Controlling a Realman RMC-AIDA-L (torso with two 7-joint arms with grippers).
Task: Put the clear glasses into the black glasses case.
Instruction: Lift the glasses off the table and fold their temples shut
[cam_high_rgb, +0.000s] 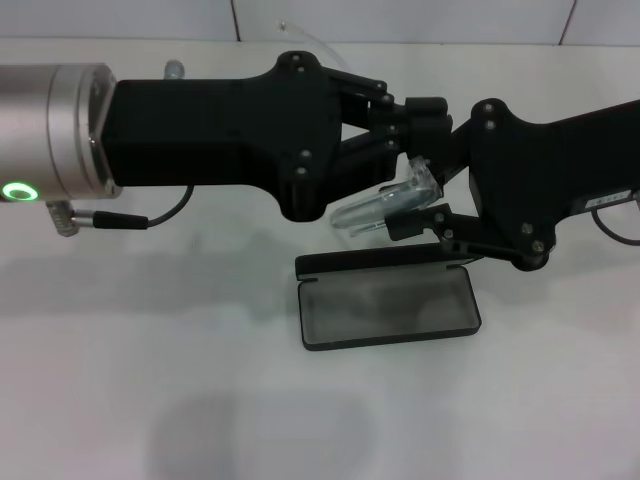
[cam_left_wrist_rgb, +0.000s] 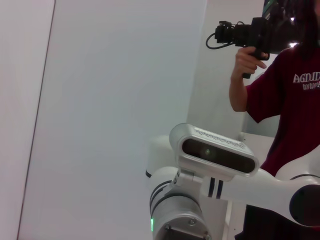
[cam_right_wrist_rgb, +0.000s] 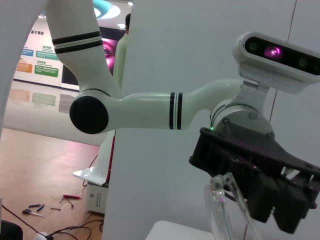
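Head view: black glasses case (cam_high_rgb: 388, 305) lying open on white table (cam_high_rgb: 150, 380), grey lining up, lid edge on far side. Just beyond and above case, left gripper (cam_high_rgb: 395, 125) and right gripper (cam_high_rgb: 432, 195) meeting nose to nose, clear glasses (cam_high_rgb: 390, 203) between them, off the table. Glasses tilted, one clear arm sticking up behind left gripper. Right gripper's fingers pinched onto glasses' end nearest it, closed down to frame thickness. Left gripper's fingers bunched together over frame's other side; whether gripping or merely resting against it, can't tell. Looks like mid hand-over or a two-handed hold, not yet lowered toward case.

Left wrist view: aimed away from case. Right arm's wrist camera (cam_left_wrist_rgb: 215, 152), white arm link, and a person in dark red shirt (cam_left_wrist_rgb: 290, 100) filming. No own fingers, no glasses, no case here.

Right wrist view: left gripper (cam_right_wrist_rgb: 260, 185) seen opposite, black, w/ clear glasses (cam_right_wrist_rgb: 225, 200) upright in front of it, thin clear arm running down. Case not shown. Own fingers not shown.

Risks, as judgement: both claws on one thin plastic frame, so any pull apart or twist could bend or snap it. If one lets go early, glasses could swing and drop beside case rather than in. Frame nearly as long as case, so a tilted approach could catch on rim or on raised lid edge. Clear plastic likely slippery, grip may slide.
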